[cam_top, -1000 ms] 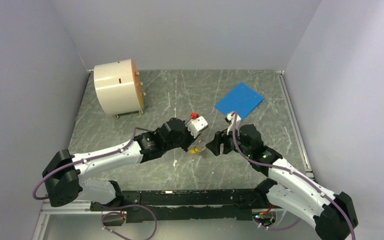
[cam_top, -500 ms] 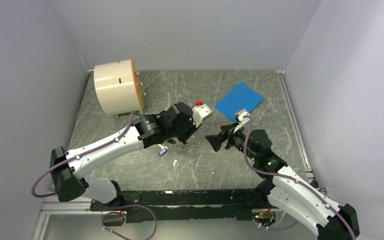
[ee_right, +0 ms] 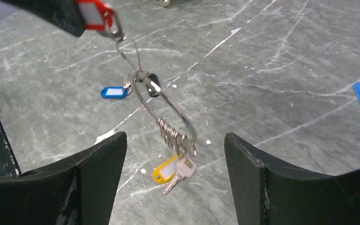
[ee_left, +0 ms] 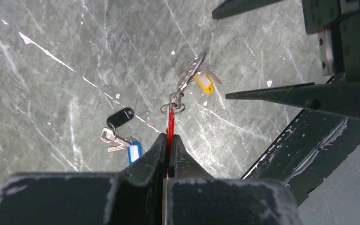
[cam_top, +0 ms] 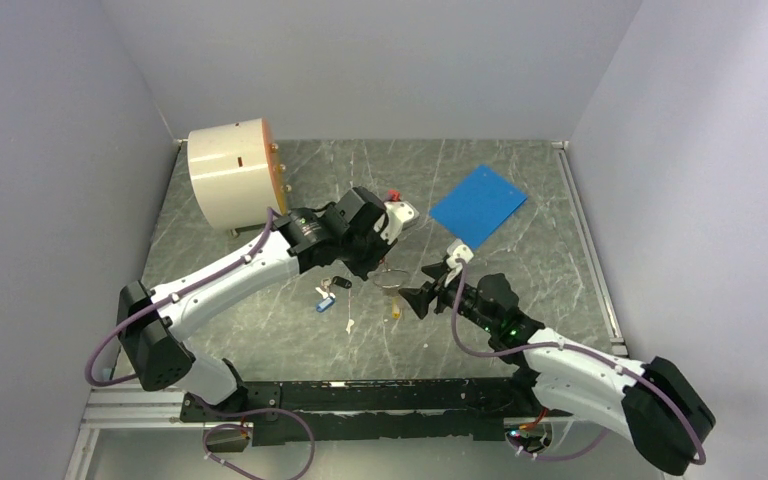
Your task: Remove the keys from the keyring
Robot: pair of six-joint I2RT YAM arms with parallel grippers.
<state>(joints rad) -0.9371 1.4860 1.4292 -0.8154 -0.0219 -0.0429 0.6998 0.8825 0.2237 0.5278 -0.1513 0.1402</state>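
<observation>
My left gripper (cam_top: 378, 262) (ee_left: 169, 138) is shut on a red tag (ee_left: 170, 123) (ee_right: 93, 13) and holds it above the table. The thin wire keyring (cam_top: 390, 280) (ee_left: 190, 75) (ee_right: 165, 107) hangs from the tag by a small loop. At the ring's low end are several small metal coils and a yellow-tagged key (cam_top: 395, 310) (ee_left: 204, 84) (ee_right: 167, 170), at or just above the table. My right gripper (cam_top: 422, 288) (ee_right: 174, 140) is open, low, its fingers either side of the ring's low end without touching it.
A blue-tagged and a black-tagged key (cam_top: 328, 294) (ee_left: 122, 136) (ee_right: 115, 92) lie loose on the table left of the ring. A blue sheet (cam_top: 478, 203) lies at the back right, a cream drum (cam_top: 230, 175) at the back left. A white scrap (cam_top: 348, 325) lies nearby.
My left gripper rose and swung back, lifting the ring by the red tag. The blue and black tagged keys came into sight on the table. My right gripper kept its height, facing the ring.
</observation>
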